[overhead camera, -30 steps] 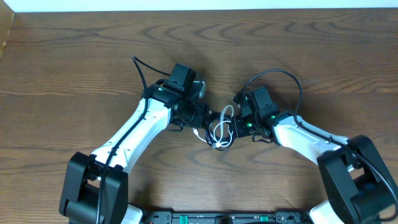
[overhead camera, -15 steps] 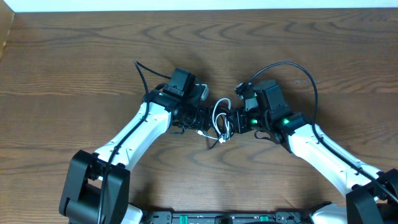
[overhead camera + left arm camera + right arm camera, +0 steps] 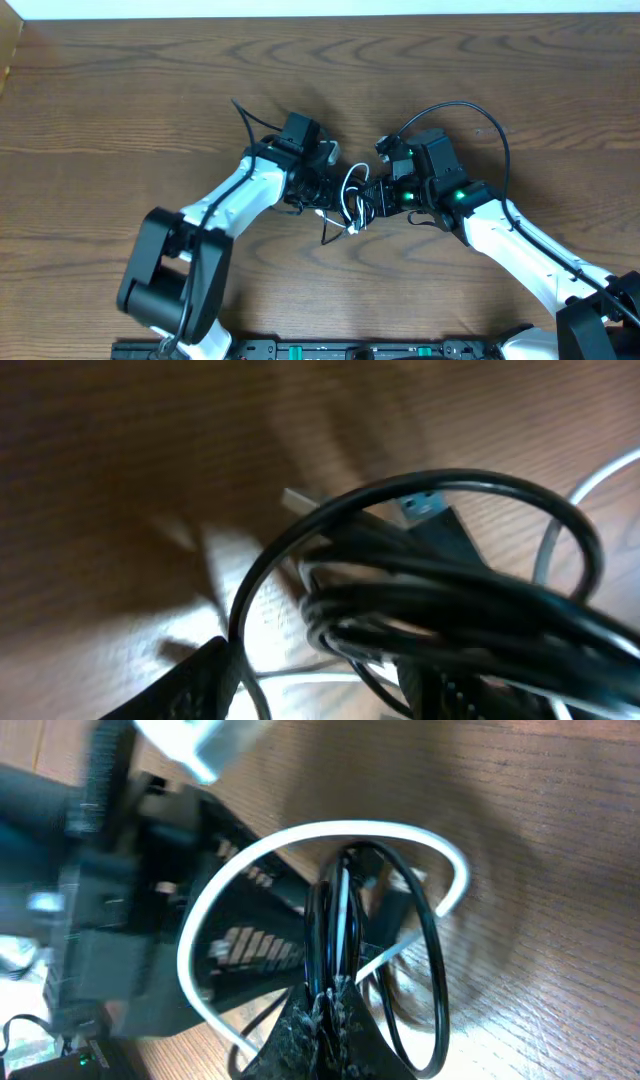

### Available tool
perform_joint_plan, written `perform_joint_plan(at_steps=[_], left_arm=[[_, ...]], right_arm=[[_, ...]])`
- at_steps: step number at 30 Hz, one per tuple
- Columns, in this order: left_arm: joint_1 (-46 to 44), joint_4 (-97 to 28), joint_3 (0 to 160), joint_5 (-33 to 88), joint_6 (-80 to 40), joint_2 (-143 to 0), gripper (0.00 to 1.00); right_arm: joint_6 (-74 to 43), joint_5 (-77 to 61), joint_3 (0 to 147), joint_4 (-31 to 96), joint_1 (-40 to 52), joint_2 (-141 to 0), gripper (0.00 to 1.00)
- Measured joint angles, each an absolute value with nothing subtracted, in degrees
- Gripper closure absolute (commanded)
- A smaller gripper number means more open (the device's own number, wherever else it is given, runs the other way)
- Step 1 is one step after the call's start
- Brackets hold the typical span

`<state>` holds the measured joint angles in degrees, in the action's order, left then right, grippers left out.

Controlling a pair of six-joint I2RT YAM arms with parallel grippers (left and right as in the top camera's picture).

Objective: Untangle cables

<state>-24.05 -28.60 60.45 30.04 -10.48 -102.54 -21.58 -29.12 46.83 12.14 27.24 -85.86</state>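
Observation:
The black cable point(image 3: 362, 205) and white cable point(image 3: 351, 181) hang tangled between my two grippers at the table's middle. My right gripper point(image 3: 377, 196) is shut on strands of both; in the right wrist view its fingers point(image 3: 327, 1025) pinch them, with the white loop point(image 3: 300, 835) and a black loop point(image 3: 432, 970) above. My left gripper point(image 3: 326, 190) is at the bundle's left side. In the left wrist view its fingers point(image 3: 315, 690) are partly closed around the black coil point(image 3: 450, 610), which has a blue-tipped plug point(image 3: 425, 510). A black end point(image 3: 330, 235) trails onto the table.
The wooden table point(image 3: 120, 110) lies all round. A thick black arm cable point(image 3: 470, 115) arches above the right wrist, and another point(image 3: 243, 115) sticks out behind the left wrist. A light edge point(image 3: 8, 50) shows at the far left.
The right gripper moved up, pulling the tangle off the table. The left arm's elbow has swung inward. A black end now trails below the bundle.

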Motion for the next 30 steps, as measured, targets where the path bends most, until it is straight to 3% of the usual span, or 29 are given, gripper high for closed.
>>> perform_joint_plan(at_steps=[5, 9, 16, 22, 30], left_arm=[[-24.1, -24.6, 60.4, 31.7, -10.5, -103.7, 0.45], [-24.1, -22.8, 60.4, 32.6, -10.4, -103.7, 0.68], [-24.1, -22.5, 60.4, 33.2, -11.1, -103.7, 0.92], [-24.1, -22.7, 60.4, 33.3, -11.8, -103.7, 0.92], [-24.1, -25.4, 60.4, 33.3, -11.8, -103.7, 0.92]], right_arm=[[-21.8, -29.2, 46.8, 12.1, 27.2, -85.9, 0.99], [-22.4, -29.2, 46.8, 12.1, 27.2, -85.9, 0.99], [-23.1, -29.3, 46.8, 12.6, 27.2, -85.9, 0.99], [-23.5, -26.4, 46.8, 18.1, 27.2, -85.9, 0.99], [-27.8, -2.0, 46.8, 38.9, 27.2, -85.9, 0.99]])
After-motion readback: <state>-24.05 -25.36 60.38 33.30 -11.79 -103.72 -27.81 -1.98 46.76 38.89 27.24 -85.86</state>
